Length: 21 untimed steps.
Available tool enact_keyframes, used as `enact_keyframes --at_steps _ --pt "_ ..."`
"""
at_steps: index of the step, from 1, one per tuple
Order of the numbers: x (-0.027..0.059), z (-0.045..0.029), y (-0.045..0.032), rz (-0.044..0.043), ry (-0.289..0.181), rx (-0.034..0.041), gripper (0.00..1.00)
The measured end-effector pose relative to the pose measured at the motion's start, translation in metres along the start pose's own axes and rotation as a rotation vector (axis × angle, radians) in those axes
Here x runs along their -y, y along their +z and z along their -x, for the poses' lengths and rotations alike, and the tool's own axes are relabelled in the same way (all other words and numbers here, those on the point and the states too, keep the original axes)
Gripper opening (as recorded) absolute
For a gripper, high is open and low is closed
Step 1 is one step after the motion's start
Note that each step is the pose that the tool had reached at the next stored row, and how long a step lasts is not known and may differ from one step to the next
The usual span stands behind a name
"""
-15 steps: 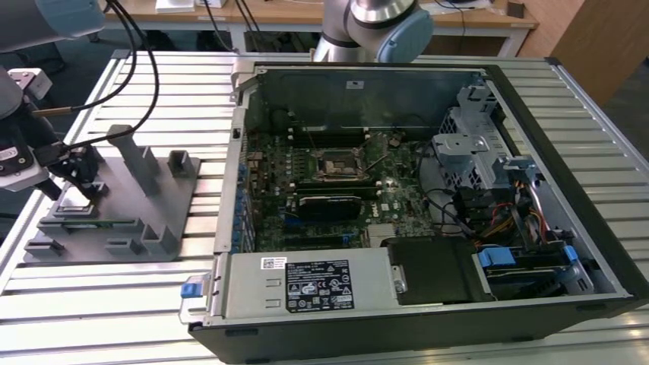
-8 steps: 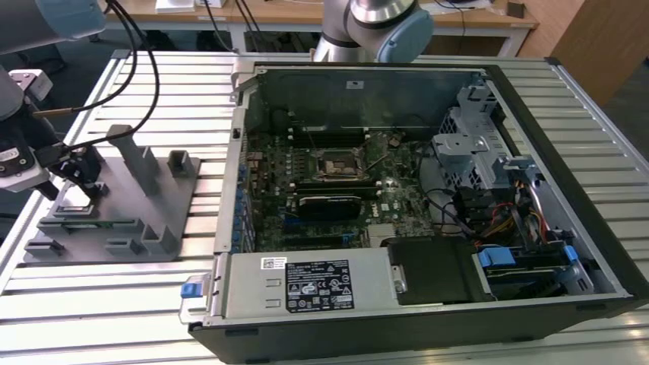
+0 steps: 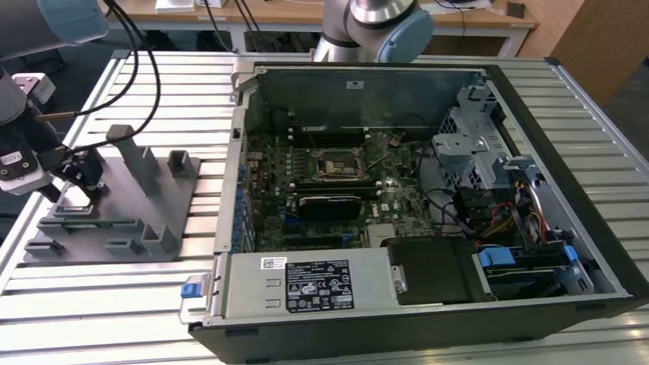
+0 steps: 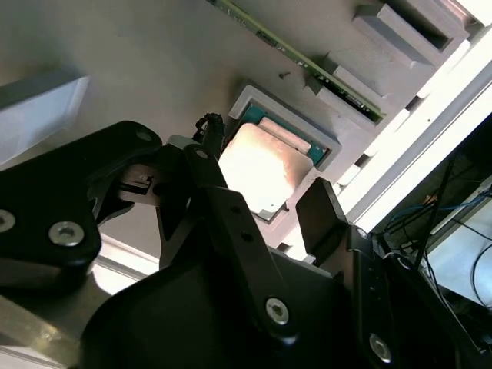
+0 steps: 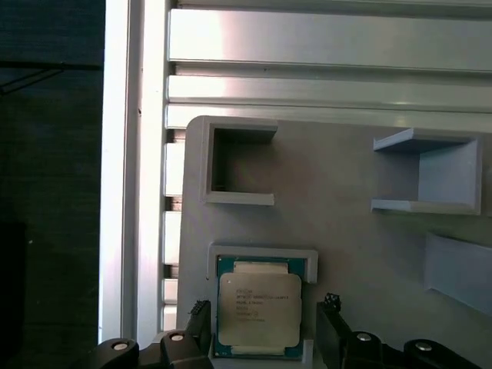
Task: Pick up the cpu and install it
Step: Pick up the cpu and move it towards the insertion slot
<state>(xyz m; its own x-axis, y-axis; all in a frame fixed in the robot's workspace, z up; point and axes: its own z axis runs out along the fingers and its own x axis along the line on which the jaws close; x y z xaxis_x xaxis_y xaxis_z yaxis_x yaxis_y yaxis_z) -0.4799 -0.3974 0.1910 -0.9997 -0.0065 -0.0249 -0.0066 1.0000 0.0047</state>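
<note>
- The gripper (image 5: 266, 307) holds nothing; its fingers (image 5: 198, 329) stand apart, one each side of the cpu (image 5: 257, 314).
- In the exterior view, the tray (image 3: 163, 205) is at nine o'clock from the computer (image 3: 406, 338).

Exterior view: even light, table (image 3: 102, 304) slats bright, computer case (image 3: 355, 103) interior dim. Second wrist view: glare washes out cpu (image 4: 257, 167) top, table edge overexposed, claw (image 4: 265, 157) near-black. First wrist view: soft shadows in fixture tray (image 5: 346, 254) pockets.

Arm (image 3: 59, 19) enters at the exterior view's left, wrist (image 3: 15, 114) turned down. Gripper (image 5: 261, 338) low, 2 black fingers (image 4: 319, 211) spread apart, apparently clamping nothing.
</note>
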Motion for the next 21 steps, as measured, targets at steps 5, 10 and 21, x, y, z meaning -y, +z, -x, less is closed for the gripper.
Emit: enact_keyframes --at_steps 5,10,21 --pt "0.0 -0.0002 0.0032 0.0 0.0 0.0004 0.65" --pt "0.0 -0.0003 0.0051 -0.0001 0.0 0.0019 0.65" --pt "0.0 -0.0002 0.0013 0.0 0.0 0.0024 0.53"
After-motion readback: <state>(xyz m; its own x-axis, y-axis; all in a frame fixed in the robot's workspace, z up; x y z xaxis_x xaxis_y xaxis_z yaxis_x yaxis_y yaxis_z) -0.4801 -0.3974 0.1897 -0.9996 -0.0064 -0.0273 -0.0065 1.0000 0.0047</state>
